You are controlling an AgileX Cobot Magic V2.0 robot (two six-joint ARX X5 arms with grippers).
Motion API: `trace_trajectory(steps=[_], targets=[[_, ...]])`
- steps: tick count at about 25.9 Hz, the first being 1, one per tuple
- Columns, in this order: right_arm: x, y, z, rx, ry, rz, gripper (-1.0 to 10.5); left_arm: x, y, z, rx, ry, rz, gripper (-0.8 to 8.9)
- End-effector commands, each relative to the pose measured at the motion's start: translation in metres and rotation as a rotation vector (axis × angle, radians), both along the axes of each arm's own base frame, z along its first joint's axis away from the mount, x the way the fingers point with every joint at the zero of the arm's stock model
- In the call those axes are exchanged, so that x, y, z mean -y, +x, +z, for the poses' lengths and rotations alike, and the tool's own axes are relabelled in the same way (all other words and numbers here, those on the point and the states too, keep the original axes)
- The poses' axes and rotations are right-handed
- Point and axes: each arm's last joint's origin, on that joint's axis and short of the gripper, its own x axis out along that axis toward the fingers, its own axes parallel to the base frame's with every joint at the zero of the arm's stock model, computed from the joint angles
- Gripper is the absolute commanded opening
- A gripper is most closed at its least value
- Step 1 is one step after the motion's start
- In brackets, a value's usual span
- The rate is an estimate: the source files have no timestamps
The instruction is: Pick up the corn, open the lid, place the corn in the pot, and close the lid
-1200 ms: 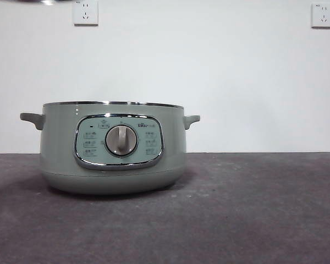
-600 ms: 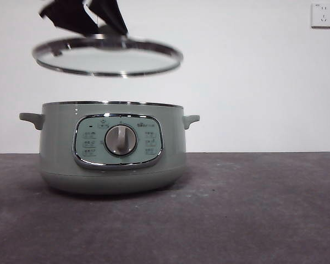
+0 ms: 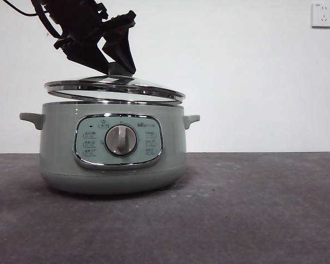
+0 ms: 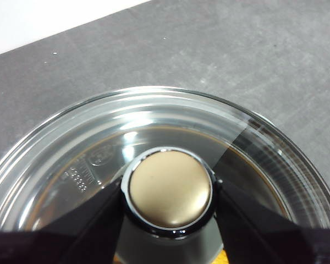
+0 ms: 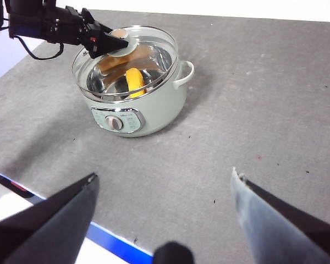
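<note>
A: Glass and chrome are almost back on the sage-green pot (image 3: 113,148). The lid (image 3: 114,88) now hangs just above the rim, tilted, its left edge a little higher than its right, with a thin gap showing under it.

B: And 0.5 s ago?

A: It floated well clear above the pot, with open wall between them. 1 s ago only a sliver of it showed at the top edge of the front view. So it has come down steadily, and I judge this to be the closing step, nearly finished.

B: Who carries it?

A: The left gripper (image 4: 169,190), its 2 black jaws clamped on either side of the knob (image 4: 169,187). In the front view it comes in dark from the upper left.

B: The corn?

A: The corn (image 5: 133,81) already lies inside the pot, yellow through the glass in the right wrist view, so only seating the lid remains.

B: The other arm?

A: The right gripper (image 5: 165,190) waits near the table's front edge, jaws spread wide, holding nothing.

B: Risk?

A: The tilt; the lid may seat crooked unless levelled.
</note>
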Motion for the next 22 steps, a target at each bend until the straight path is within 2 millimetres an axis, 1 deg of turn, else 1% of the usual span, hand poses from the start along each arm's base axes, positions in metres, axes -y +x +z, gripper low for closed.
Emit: trace_trajectory(steps=[1, 6, 20, 22], targets=[[0.001, 0.000, -0.004, -0.024, -0.023, -0.001, 4.1, 0.001, 0.003, 0.006, 0.051, -0.003, -0.004, -0.08], [0.001, 0.000, -0.004, -0.021, -0.026, -0.010, 4.1, 0.002, 0.005, -0.004, 0.007, 0.033, -0.003, -0.08], [0.001, 0.000, -0.004, -0.016, -0.031, -0.024, 4.1, 0.001, 0.003, -0.009, -0.051, 0.040, -0.030, -0.08], [0.001, 0.000, -0.004, -0.016, -0.030, -0.024, 4.1, 0.002, 0.004, -0.013, -0.068, 0.045, -0.028, -0.08]])
